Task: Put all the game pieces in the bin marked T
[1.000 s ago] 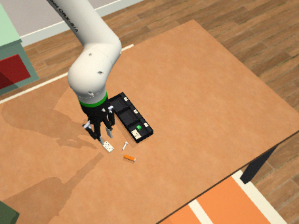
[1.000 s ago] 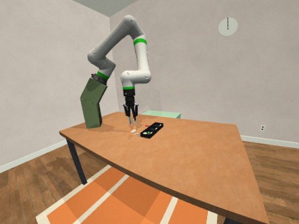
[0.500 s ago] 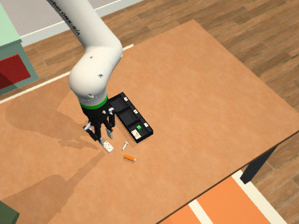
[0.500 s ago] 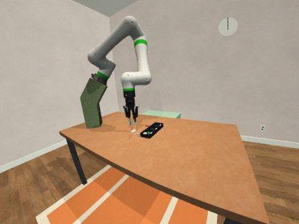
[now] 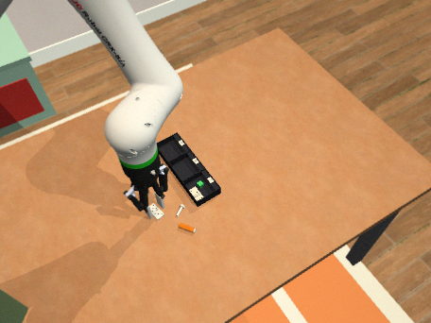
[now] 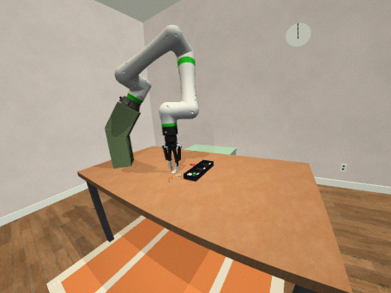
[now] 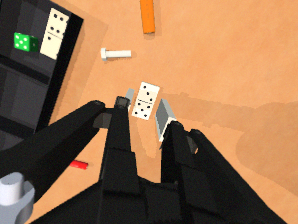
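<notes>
the fingers stand partly open, set to a narrow gap with nothing between them, and the gripper (image 7: 147,107) hangs low over a white domino (image 7: 145,100) lying flat on the table (image 5: 293,118). the domino sits between the two pads in the wrist view, apparently not yet touched. a green die (image 7: 25,42) and another domino (image 7: 54,26) already lie in the end compartment of the black bin (image 5: 176,146), presumably the t one. a white bolt (image 7: 115,53), an orange cylinder (image 7: 147,15) and a small red piece (image 7: 78,164) lie near.

risk: the flat tile is thin, so pads closing too high could slide over it or flick it toward the bolt. a skewed pinch might tip it loose during the carry to the bin.
</notes>
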`<state>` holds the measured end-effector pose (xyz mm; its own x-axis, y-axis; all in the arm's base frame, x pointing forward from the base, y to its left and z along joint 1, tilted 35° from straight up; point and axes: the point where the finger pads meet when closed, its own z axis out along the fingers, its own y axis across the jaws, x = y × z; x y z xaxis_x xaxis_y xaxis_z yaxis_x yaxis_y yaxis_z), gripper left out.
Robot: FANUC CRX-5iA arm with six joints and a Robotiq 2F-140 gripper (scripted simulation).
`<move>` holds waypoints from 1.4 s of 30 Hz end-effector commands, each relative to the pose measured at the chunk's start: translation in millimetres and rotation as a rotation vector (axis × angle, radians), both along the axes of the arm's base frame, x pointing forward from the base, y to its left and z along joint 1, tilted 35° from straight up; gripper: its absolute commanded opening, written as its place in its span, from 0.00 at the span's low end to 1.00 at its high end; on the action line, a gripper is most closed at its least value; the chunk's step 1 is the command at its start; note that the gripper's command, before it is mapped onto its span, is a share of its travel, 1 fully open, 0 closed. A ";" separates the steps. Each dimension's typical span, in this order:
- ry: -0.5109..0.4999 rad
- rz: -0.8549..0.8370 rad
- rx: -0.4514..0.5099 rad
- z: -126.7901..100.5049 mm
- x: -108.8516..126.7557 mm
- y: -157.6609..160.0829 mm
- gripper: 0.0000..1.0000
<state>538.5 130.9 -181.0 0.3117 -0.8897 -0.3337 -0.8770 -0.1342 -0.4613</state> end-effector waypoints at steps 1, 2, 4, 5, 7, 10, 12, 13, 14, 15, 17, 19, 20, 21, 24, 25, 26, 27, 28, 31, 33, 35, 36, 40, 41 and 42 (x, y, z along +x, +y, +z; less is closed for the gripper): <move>0.000 0.000 0.000 -2.8 1.3 1.3 0.25; 0.000 0.000 0.000 -3.9 1.8 1.9 0.25; 0.000 0.000 0.000 -6.1 2.7 3.0 0.25; 0.000 0.000 0.000 -7.2 3.2 3.6 0.25; 0.000 0.000 0.000 -8.3 3.7 4.2 0.25; 0.000 0.000 0.000 -8.3 3.6 4.2 0.25; 0.000 0.000 0.000 -8.3 3.6 4.2 0.25; 0.000 0.000 0.000 -8.3 3.6 4.2 0.25; 0.000 0.000 0.000 -8.3 3.6 4.2 0.25; 0.000 0.000 0.000 -8.3 3.6 4.2 0.25; 0.000 0.000 0.000 -8.3 3.6 4.2 0.25; 0.000 0.000 0.000 -8.3 3.6 4.2 0.13; 0.000 0.000 0.000 -8.3 3.6 4.2 0.13; 0.000 0.000 0.000 -8.3 3.6 4.2 0.13; 0.000 0.000 0.000 -8.3 3.6 4.2 0.13; 0.000 0.000 0.000 -8.3 3.6 4.2 0.13; 0.000 0.000 0.000 -8.3 3.6 4.2 0.13; 0.000 0.000 0.000 -8.3 3.6 4.2 0.13; 0.000 0.000 0.000 -8.3 3.6 4.2 0.13; 0.000 0.000 0.000 -8.3 3.6 4.2 0.13; 0.000 0.000 0.000 -8.3 3.6 4.2 0.13; 0.000 0.000 0.000 -8.3 3.6 4.2 0.13; 0.000 0.000 0.000 -8.3 3.6 4.2 0.13; 0.000 0.000 0.000 -8.3 3.6 4.2 0.13; 0.000 0.000 0.000 -8.3 3.6 4.2 0.13; 0.000 0.000 0.000 -8.3 3.6 4.2 0.13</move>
